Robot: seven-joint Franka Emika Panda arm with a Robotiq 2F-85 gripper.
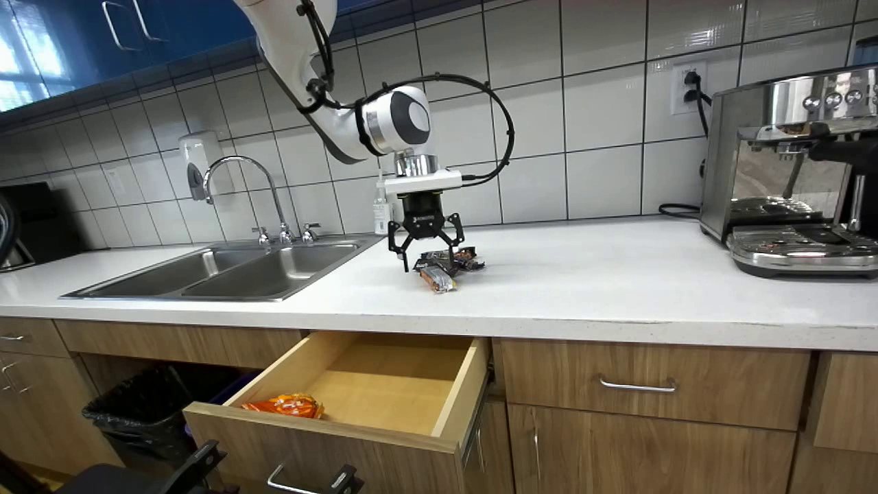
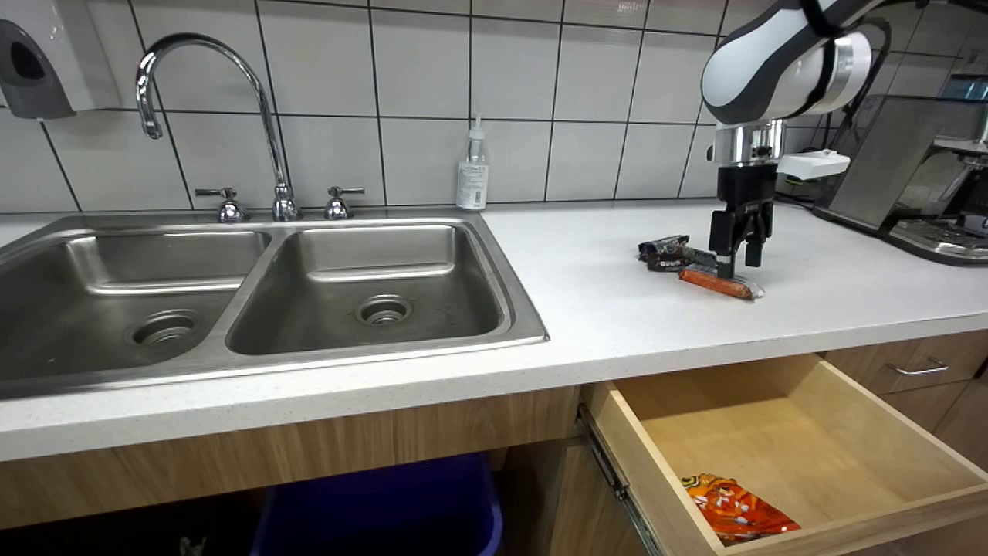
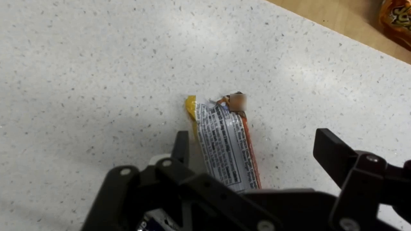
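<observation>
Evidently, we find the claw (image 1: 428,265) spread apart; the printed packet (image 3: 224,144) shows between its sides, on the table (image 1: 603,274); we judge grasp alignment in hand; next calls for centring, then closing.

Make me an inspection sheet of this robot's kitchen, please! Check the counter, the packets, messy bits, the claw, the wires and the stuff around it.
Surface: speckled white counter, with packets lying on it.
Main things: silver-and-orange packet lies between the spread jaws of the claw, not clamped.
Clutter: dark packets bunched beside it; exact number hard to tell.
Claw: open, pointing down, low over the counter.
Cables: black cable loops out beside the arm; black cord plugged into the wall.
Surroundings: sink, pump bottle, coffee machine, open drawer holding an orange bag.
</observation>
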